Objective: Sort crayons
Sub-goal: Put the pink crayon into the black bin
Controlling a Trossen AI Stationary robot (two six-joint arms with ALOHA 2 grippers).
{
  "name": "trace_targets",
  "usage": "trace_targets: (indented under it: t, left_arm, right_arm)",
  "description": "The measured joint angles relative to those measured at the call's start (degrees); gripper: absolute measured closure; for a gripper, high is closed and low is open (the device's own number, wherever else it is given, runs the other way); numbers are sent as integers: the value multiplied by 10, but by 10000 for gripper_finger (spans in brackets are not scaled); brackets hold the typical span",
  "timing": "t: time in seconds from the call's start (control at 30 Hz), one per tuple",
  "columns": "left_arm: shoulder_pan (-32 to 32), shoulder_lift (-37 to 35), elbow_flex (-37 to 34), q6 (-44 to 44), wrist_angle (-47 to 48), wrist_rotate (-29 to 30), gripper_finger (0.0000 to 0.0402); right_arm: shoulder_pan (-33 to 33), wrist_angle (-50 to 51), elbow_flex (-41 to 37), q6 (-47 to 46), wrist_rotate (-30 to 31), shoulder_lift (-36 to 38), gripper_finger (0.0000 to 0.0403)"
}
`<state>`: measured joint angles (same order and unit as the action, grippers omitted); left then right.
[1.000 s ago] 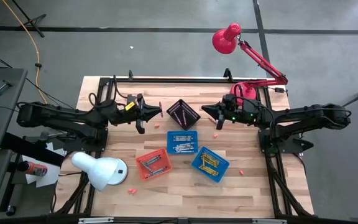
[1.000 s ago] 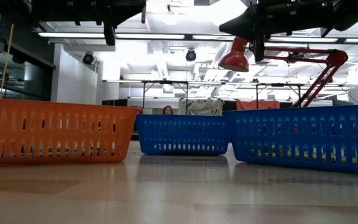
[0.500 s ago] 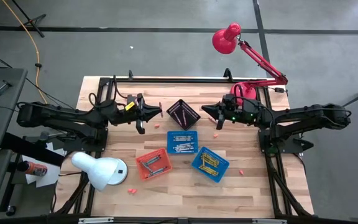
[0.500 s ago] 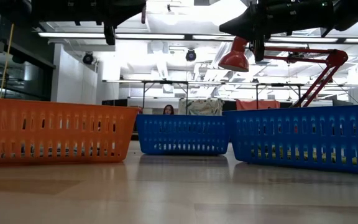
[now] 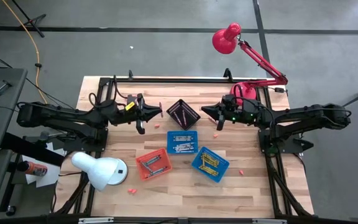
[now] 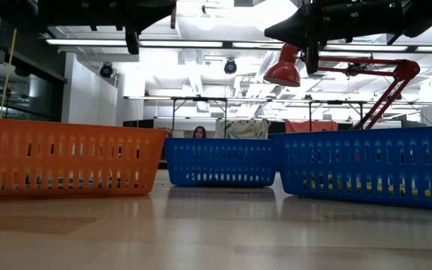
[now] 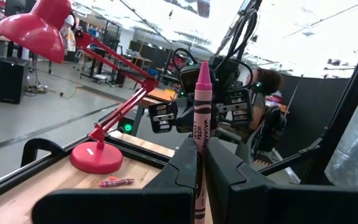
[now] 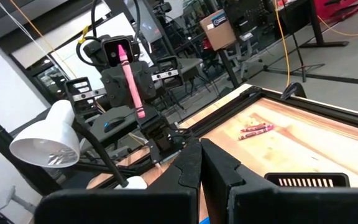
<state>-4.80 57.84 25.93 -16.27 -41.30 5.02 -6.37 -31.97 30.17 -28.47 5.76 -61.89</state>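
High view: left gripper (image 5: 159, 111) clenched on a pink crayon (image 7: 202, 124), held above the table (image 5: 166, 193) left of the black basket (image 5: 183, 113); right gripper (image 5: 204, 111) pinched shut w/ nothing in it, just right of that basket; other crayons (image 5: 181, 142) lie in baskets & loose on table

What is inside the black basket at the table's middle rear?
The black basket holds a few thin crayons, reddish and pale ones, lying side by side. Only the high view shows them; their exact count and any beneath them cannot be seen.
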Motion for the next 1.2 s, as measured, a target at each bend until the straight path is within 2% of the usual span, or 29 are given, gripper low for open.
trace_targets:
  t: [0.47,0.63,0.9,1.03,1.2]
  left_arm:
    - [-4,3,8,-17,33,15,401]
    - [-31,52,89,-11,177,5,401]
    - [-71,222,260,31,356,-39,401]
    - [-89,309,310,-36,387,-40,401]
    - [-103,386,322,-233,384,-40,401]
  right_arm:
    - [0,0,0,0,0,0,402]
    - [0,0,0,1,0,0,402]
    - [0,0,0,4,0,0,402]
    - [0,0,0,4,0,0,402]
    - [0,0,0,4,0,0,402]
